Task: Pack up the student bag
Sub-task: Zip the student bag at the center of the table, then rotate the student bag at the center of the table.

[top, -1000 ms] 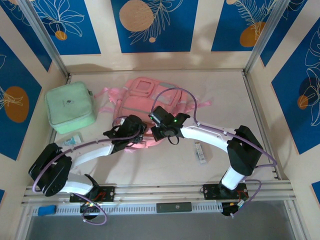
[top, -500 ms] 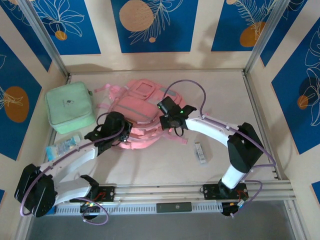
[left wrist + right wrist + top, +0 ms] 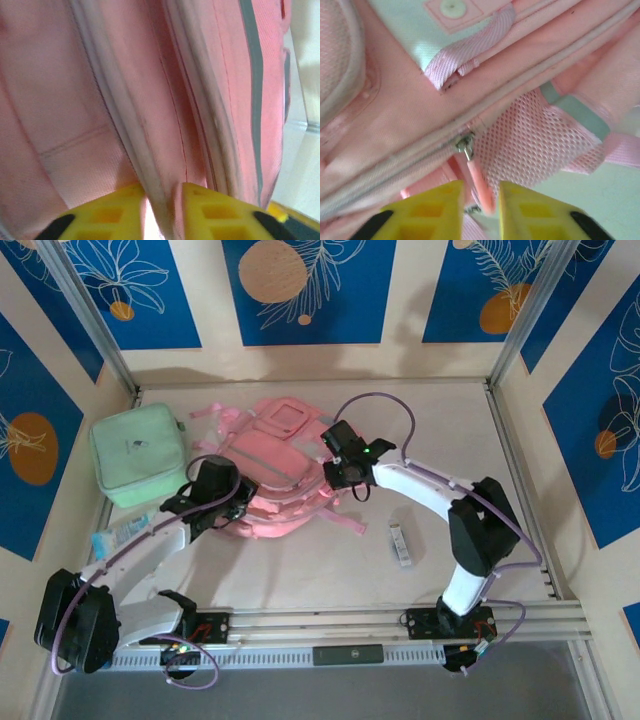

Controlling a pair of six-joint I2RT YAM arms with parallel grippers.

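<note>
The left tool (image 3: 160, 212) has its yellow fingers (image 3: 107, 212) a narrow gap apart. A piped zip seam (image 3: 150, 190) of the student bag (image 3: 75, 100) runs straight down into that gap. I cannot tell whether the fingers clamp the seam or merely flank it. From above, this tool (image 3: 236, 506) sits at the near left edge of the bag.

The right tool (image 3: 481, 212) is likewise only slightly spread. A pink zip pull (image 3: 480, 187) hangs between its yellow fingers (image 3: 432, 210) from a small metal slider (image 3: 465, 144). I cannot tell whether the pull is squeezed. Beside the pull is a pink mesh side pocket (image 3: 530, 140), and above it a woven pink loop (image 3: 470, 50) sewn to the bag's body. In the overhead view this tool (image 3: 338, 472) rests on the bag's right side.

The student bag (image 3: 275, 465) lies flat on the desk (image 3: 450, 440), towards the back and left of centre, between the two tools, its straps trailing out on both sides. A mint green square zip case (image 3: 140, 453) sits to its left, close by. A clear packet with blue print (image 3: 125, 532) lies near the case under the left arm. A small pale oblong item (image 3: 400, 543) lies on the desk to the bag's near right, apart from it.
</note>
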